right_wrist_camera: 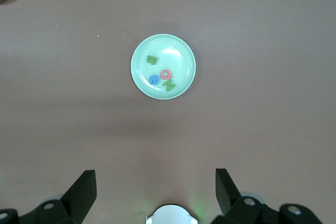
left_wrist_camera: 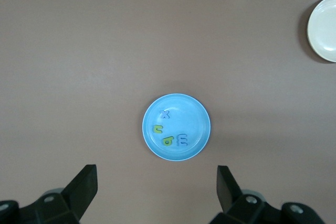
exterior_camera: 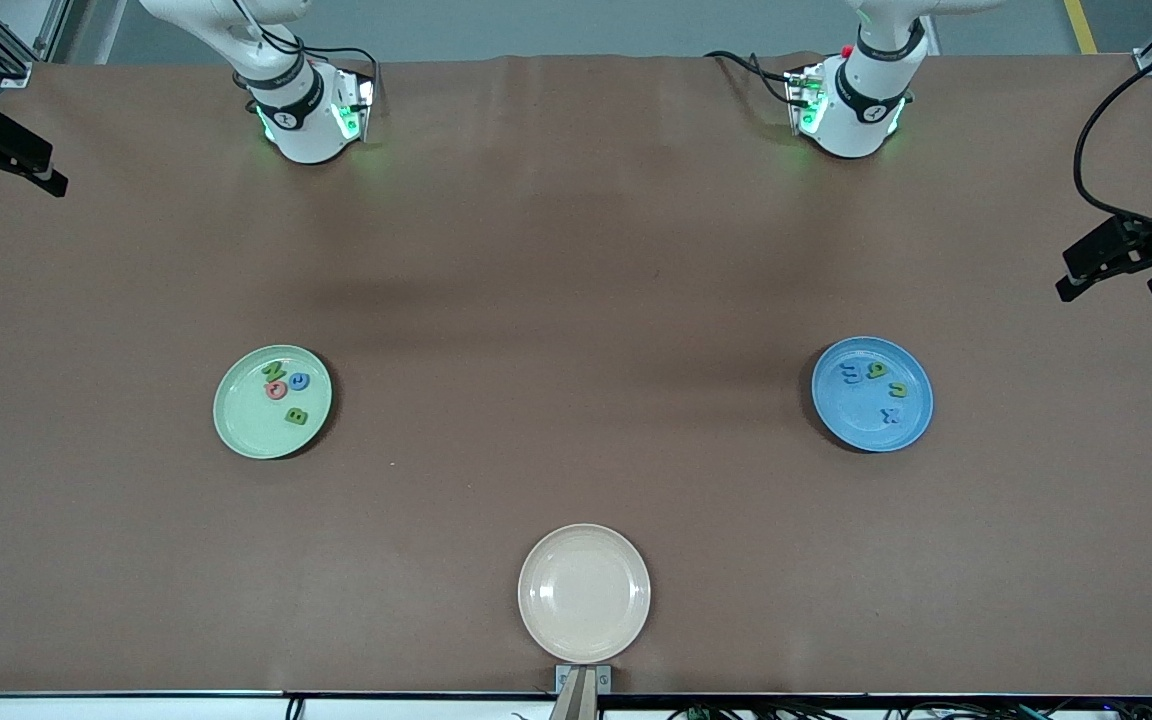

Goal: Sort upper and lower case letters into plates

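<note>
With every letter lying in a dish, I am seeing both arms waiting up by their bases.

I am holding the left gripper (left_wrist_camera: pixel 155 192) high over the table above the mid-blue round shallow plate (exterior_camera: pixel 872 394), fingers spread wide and empty; the right gripper (right_wrist_camera: pixel 155 192) is hanging likewise above the pale mint-green round plate (exterior_camera: pixel 272 401), toward its own end. Small foam-like letters (exterior_camera: pixel 284 388) are resting inside each; I am judging them light, soft and thin, best pinched across their edges. A cream-beige round plate (exterior_camera: pixel 584 593) is sitting bare, nearest the front camera.
</note>
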Controlling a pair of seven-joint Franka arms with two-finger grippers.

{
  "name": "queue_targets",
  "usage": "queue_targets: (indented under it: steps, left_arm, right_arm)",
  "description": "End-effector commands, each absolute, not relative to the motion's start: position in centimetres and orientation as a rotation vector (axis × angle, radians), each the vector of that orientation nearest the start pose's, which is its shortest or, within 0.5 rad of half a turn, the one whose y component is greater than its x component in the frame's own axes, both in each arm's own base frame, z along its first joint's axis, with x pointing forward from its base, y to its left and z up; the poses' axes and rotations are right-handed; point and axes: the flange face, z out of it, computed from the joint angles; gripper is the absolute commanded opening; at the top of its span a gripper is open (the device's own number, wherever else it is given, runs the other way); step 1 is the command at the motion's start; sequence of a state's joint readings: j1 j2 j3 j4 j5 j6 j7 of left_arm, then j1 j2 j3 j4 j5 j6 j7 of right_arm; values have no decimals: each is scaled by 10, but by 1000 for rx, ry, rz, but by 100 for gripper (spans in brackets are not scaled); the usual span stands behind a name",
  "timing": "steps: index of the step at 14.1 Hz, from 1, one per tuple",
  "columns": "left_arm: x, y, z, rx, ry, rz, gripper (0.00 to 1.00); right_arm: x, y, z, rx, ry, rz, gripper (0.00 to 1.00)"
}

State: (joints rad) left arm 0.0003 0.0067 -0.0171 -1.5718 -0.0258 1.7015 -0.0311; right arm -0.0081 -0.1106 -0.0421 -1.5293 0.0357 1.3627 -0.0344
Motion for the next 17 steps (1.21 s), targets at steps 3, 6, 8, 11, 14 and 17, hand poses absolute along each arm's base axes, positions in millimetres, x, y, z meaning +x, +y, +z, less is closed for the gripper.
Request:
queue_targets:
  steps: [3, 6, 8, 11, 14, 17]
  left_arm:
    - [564, -12, 644, -3139, 0, -113, 100]
    - [555, 4, 659, -3135, -34, -144, 100]
    - [552, 2, 658, -3137, -27, -111, 100]
    - [542, 2, 667, -3136, -24, -91, 100]
    - [538, -1, 670, -3142, -19, -94, 100]
    - [539, -5, 667, -3155, -13, -84, 100]
  right_arm:
    - [488, -21, 688, -3093, -3, 94, 100]
    - [487, -21, 687, -3092, -1, 111, 100]
    - [487, -20, 687, -3091, 1, 113, 100]
    - [487, -20, 687, -3087, 0, 118, 100]
    - [487, -20, 686, -3087, 0, 122, 100]
    - [487, -20, 687, -3091, -4, 113, 100]
